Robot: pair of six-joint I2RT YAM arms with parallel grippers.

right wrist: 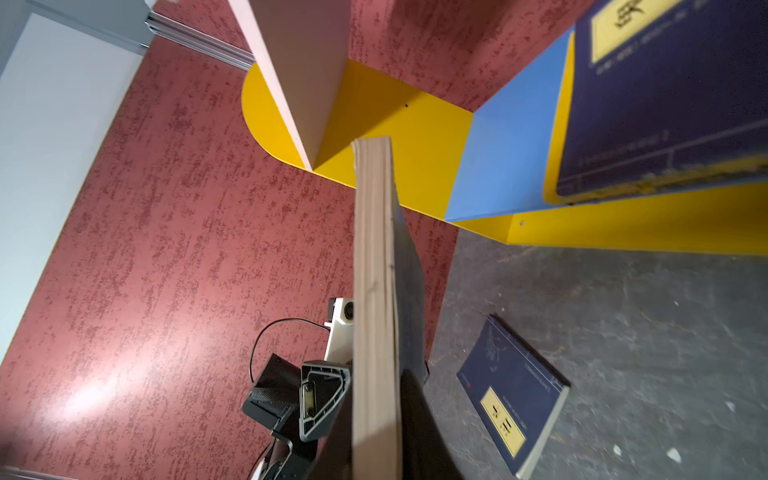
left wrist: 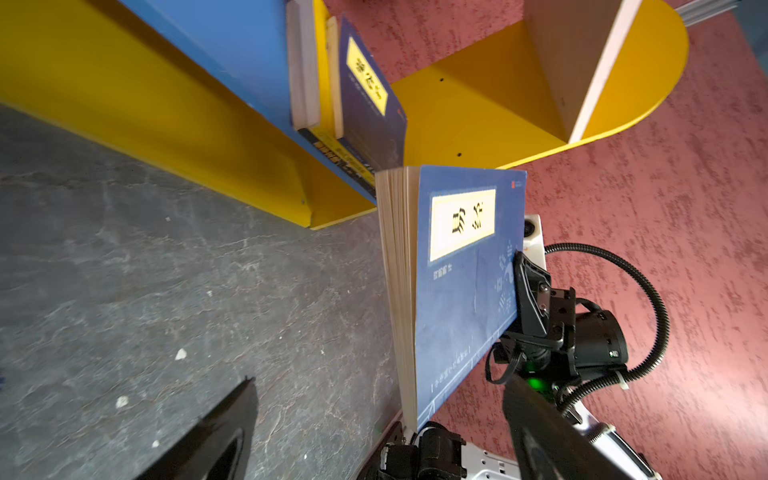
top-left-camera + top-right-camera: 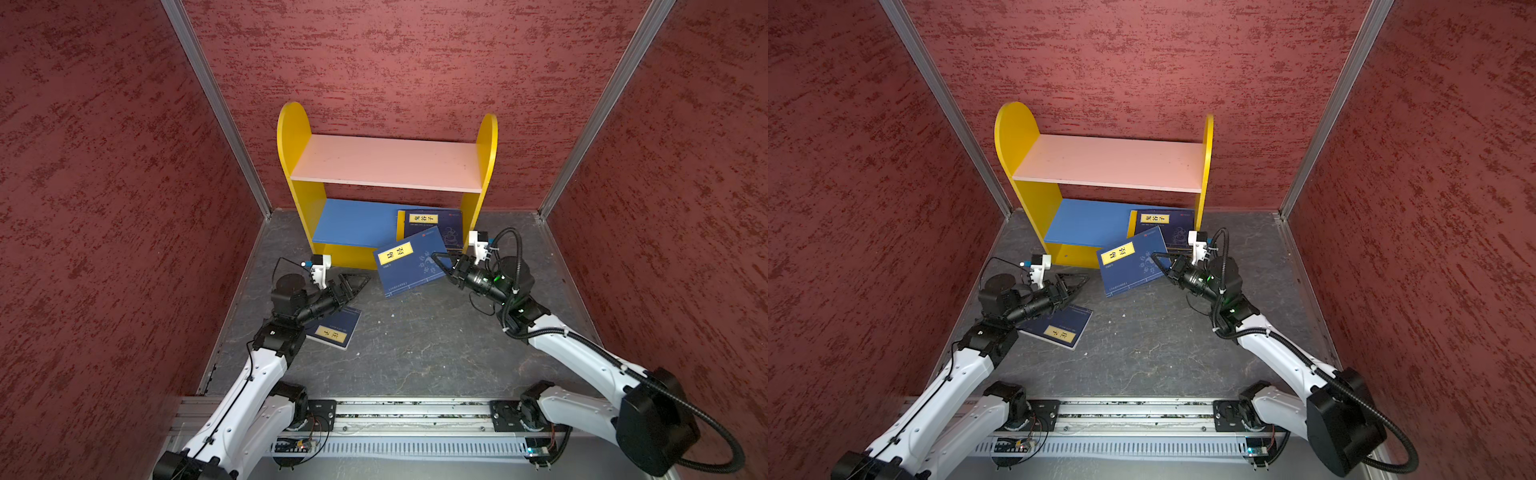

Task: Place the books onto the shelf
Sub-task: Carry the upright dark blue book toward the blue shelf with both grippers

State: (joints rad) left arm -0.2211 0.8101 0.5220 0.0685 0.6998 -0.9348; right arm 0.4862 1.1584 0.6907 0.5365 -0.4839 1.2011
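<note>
One floor book (image 3: pixel 337 329) hides partly under the spread left gripper (image 3: pixel 360 283); right gripper (image 3: pixel 437 257) clamps a raised book (image 3: pixel 405 269).

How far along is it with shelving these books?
Partly done: a navy yellow-labelled book tops a stack on the blue lower board of the yellow shelf. The right gripper holds a second blue book. A third navy book lies on the grey table near the open left gripper.

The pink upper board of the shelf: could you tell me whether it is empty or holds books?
Empty. In a top view the pink upper board is bare; the shelved books lie on the blue lower board.
</note>
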